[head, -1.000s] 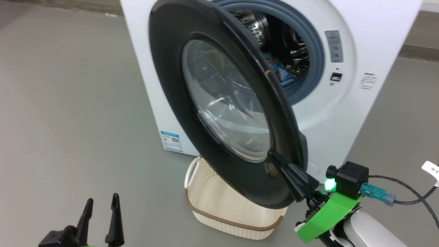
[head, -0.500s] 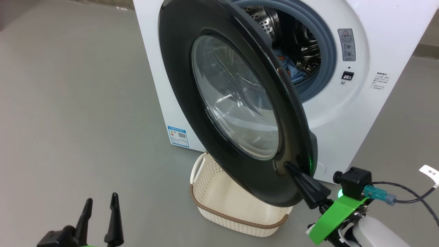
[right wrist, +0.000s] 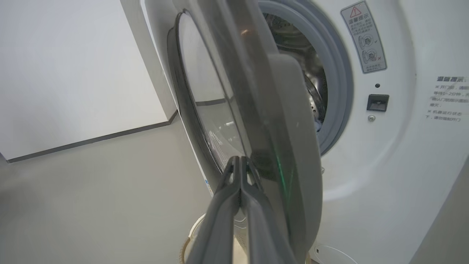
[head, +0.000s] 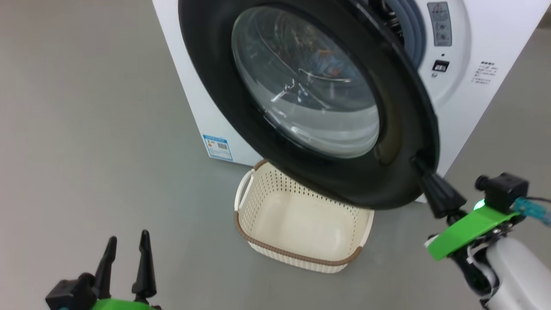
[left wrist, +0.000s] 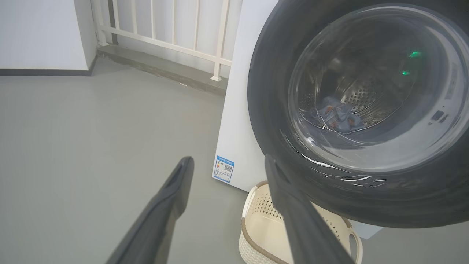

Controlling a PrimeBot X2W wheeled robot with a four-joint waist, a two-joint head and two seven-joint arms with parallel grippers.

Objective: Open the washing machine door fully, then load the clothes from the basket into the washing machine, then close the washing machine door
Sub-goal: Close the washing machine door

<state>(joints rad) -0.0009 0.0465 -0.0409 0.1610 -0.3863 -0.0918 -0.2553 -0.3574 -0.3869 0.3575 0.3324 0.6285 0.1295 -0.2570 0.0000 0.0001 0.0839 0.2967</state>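
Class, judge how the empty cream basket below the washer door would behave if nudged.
Probably light: the basket is empty, perforated plastic. Likely to slide on the smooth floor rather than tip, sitting low and wide.

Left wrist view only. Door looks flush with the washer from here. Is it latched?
Observer: No. The right wrist view shows the washing machine door ajar, with a gap open to the grey gasket.
Operator: Where's the right arm?
Observer: At the door. The right tool is shut, tips against the door's rim by its free edge.
Operator: Basket emptied? I only get a corner of it.
Observer: Yes. The head view shows the basket with nothing in it.
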